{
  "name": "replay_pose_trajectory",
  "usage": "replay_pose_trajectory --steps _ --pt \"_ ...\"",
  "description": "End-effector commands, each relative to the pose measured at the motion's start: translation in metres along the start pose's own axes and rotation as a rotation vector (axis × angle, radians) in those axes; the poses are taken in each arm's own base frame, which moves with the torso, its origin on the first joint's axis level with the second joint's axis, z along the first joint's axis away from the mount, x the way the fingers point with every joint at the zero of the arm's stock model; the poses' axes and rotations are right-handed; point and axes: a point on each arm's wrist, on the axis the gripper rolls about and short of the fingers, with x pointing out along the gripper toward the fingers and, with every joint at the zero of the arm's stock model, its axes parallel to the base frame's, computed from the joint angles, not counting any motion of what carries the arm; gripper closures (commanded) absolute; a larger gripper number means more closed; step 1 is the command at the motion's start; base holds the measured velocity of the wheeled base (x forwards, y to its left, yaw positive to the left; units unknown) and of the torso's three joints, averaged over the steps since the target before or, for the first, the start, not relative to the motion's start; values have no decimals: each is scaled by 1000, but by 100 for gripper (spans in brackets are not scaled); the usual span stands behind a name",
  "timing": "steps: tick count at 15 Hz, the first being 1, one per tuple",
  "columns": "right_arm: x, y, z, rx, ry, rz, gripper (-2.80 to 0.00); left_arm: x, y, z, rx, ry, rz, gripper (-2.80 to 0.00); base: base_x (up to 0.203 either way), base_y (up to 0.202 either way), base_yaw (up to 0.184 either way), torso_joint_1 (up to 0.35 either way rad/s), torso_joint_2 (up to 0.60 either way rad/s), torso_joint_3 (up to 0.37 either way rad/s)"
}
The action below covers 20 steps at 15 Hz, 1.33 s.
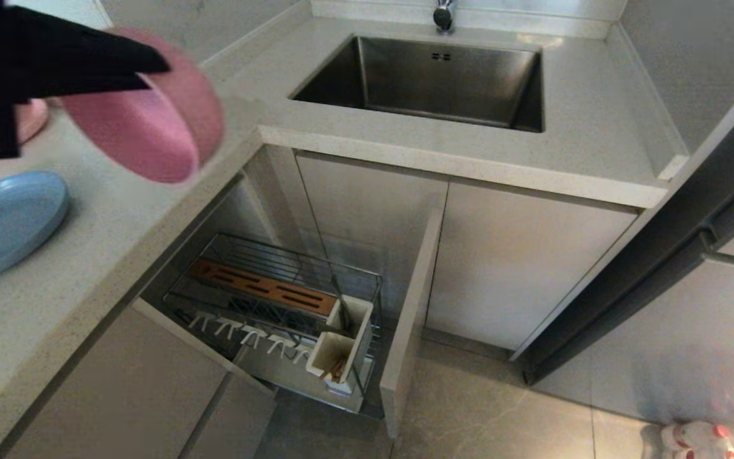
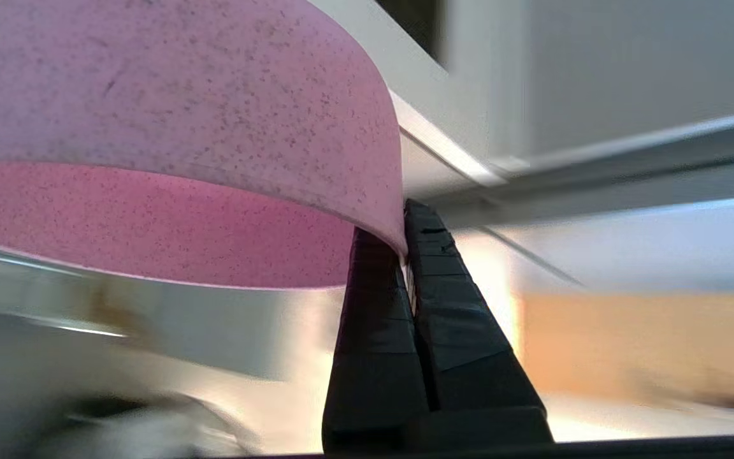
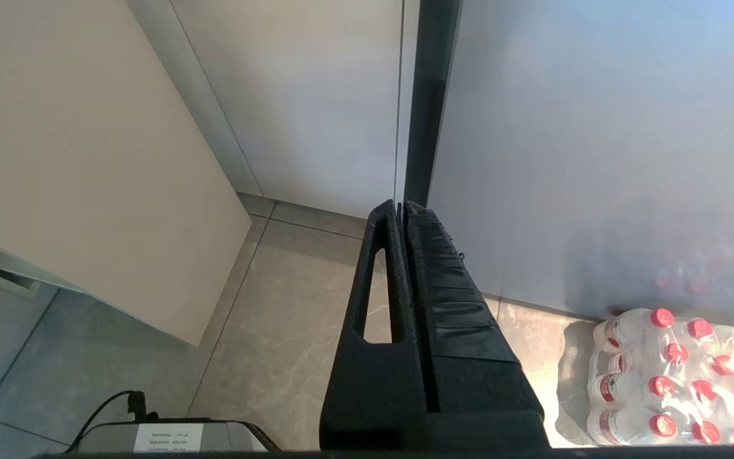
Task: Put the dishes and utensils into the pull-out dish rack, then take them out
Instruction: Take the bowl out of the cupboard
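Observation:
My left gripper (image 1: 154, 72) hangs above the counter corner at the upper left, shut on the rim of the pink bowl (image 1: 144, 124), which is tilted in the air. In the left wrist view both fingers pinch the bowl (image 2: 169, 115) wall at the left gripper (image 2: 403, 245) tips. The blue plate (image 1: 4, 223) lies flat on the counter at the far left. Below the counter the dish rack (image 1: 259, 268) is pulled out, with thin wooden chopsticks (image 1: 336, 370) standing in its white utensil box (image 1: 359, 319). My right gripper (image 3: 401, 207) is shut on nothing, over the floor.
A pink plate (image 1: 30, 120) sits on the counter behind the left arm. The steel sink (image 1: 431, 76) is at the back. The rack's beige front panel (image 1: 408, 319) juts out over the floor. A pack of water bottles (image 3: 673, 376) stands on the floor at the right.

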Motion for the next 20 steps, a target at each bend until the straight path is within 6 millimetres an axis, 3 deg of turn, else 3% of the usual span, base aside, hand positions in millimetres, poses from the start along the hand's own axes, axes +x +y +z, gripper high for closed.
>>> replay_pose_trajectory --steps 1,4,8,10,17,20 --pt "0 0 0 0 -1 0 0 -56 4 8 98 -129 36 0 0 0 0 0 0 0" --pt "0 0 0 0 -1 0 0 -91 14 7 269 -173 271 0 0 0 0 0 0 0" --pt "0 0 0 0 0 0 0 -100 31 8 355 -89 588 0 0 0 0 0 0 0" --pt "0 0 0 0 1 0 0 -97 46 14 390 32 708 0 0 0 0 0 0 0" --pt "0 0 0 0 -1 0 0 -67 153 58 329 432 1027 0 0 0 0 0 0 0" --pt "0 0 0 0 1 0 0 -47 186 70 353 502 1089 0 0 0 0 0 0 0"
